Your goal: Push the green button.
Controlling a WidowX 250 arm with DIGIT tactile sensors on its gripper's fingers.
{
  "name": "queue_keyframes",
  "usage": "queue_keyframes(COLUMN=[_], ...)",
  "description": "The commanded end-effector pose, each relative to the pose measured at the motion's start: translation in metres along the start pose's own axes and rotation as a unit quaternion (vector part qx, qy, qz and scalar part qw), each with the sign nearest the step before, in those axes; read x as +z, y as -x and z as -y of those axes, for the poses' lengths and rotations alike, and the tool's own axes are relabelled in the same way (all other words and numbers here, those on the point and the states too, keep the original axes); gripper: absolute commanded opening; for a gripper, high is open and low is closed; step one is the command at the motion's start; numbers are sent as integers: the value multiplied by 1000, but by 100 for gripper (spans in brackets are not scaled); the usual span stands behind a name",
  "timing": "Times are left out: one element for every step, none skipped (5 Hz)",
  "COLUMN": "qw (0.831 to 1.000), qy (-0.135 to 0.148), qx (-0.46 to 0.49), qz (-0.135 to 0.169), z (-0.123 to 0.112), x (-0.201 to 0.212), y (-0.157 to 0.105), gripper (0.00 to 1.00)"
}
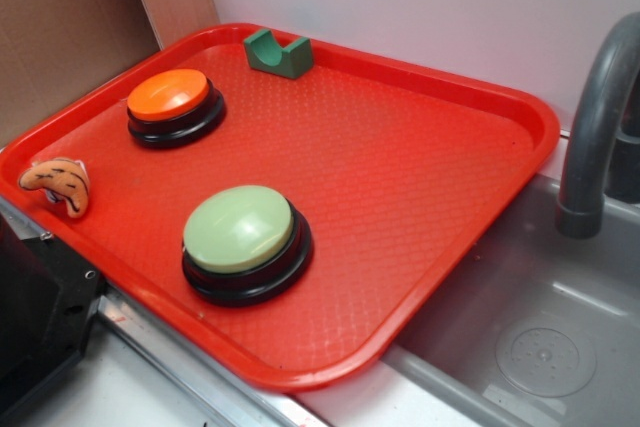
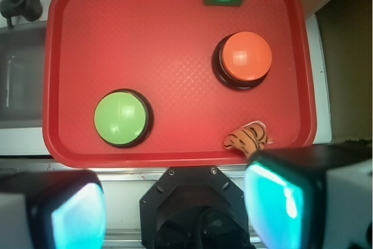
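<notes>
The green button (image 1: pixel 240 230), a pale green dome on a black round base, sits on the red tray (image 1: pixel 420 177) near its front edge. From the wrist view the green button (image 2: pixel 120 118) lies at the lower left of the tray (image 2: pixel 169 45). My gripper (image 2: pixel 175 211) hangs high above the tray's near edge, well short of the button. Its two teal pads (image 2: pixel 277 202) stand wide apart with nothing between them. In the exterior view only the robot's black base (image 1: pixel 35 317) shows at the lower left.
An orange-topped button (image 1: pixel 172 102) stands at the tray's back left. A small dark green notched block (image 1: pixel 278 53) rests at the far rim. A striped orange toy (image 1: pixel 58 183) lies on the left rim. A grey sink (image 1: pixel 540 337) and faucet (image 1: pixel 600 117) are to the right.
</notes>
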State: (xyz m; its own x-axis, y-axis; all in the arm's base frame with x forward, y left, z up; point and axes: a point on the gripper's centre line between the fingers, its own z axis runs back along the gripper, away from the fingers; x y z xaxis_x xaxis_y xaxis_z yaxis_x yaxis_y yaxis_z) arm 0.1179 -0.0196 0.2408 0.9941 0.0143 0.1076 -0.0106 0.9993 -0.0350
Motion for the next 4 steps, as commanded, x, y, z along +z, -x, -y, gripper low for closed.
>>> queue_keyframes(qw=[1000, 992, 974, 953], qy=[0, -5, -3, 13], qx=[0, -125, -223, -303], qz=[0, -31, -49, -22], z=[0, 42, 68, 81], x=[0, -35, -60, -89], y=[0, -20, -19, -10], gripper=[100, 100, 100, 100])
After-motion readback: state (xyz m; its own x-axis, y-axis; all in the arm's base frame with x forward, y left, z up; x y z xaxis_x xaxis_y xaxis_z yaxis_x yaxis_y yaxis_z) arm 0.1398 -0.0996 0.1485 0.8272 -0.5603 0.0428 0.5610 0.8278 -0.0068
